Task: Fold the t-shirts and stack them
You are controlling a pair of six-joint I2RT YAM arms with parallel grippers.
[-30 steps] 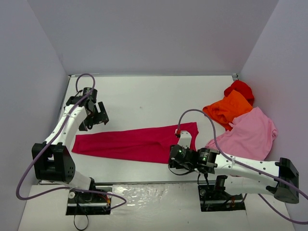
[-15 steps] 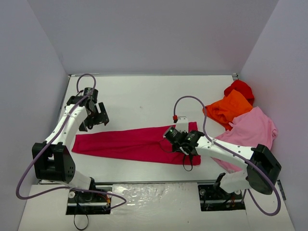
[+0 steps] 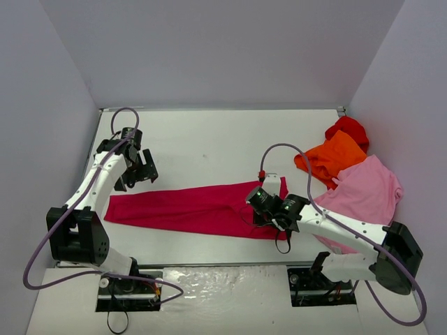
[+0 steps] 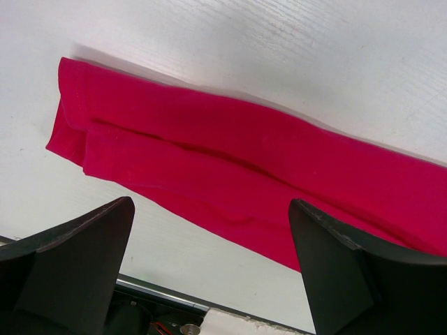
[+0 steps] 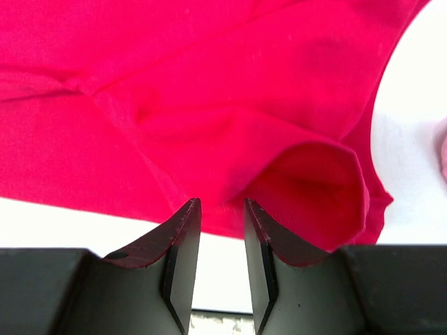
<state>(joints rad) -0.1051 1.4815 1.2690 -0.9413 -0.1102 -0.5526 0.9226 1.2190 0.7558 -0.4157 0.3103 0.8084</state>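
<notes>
The raspberry-red t-shirt [image 3: 188, 208] lies folded into a long strip across the middle of the table. It also shows in the left wrist view [image 4: 244, 153] and the right wrist view [image 5: 209, 84]. My right gripper [image 3: 258, 208] is at the strip's near right hem. Its jaws [image 5: 222, 206] stand part open, not yet gripping the hem, and the cloth bulges up beside them. My left gripper [image 3: 143, 167] hangs open and empty [image 4: 211, 202] above the strip's left end. The orange [image 3: 332, 157], bright red [image 3: 348, 128] and pale pink [image 3: 363, 192] t-shirts lie piled at the right.
White side walls close in the table on the left, back and right. The right arm's cable [image 3: 279, 150] loops over the strip's right end. The table's near metal edge [image 4: 160, 296] runs just below the shirt.
My right arm has shifted a little, its gripper still over the shirt's right hem, closing on it. The left arm has not moved.
</notes>
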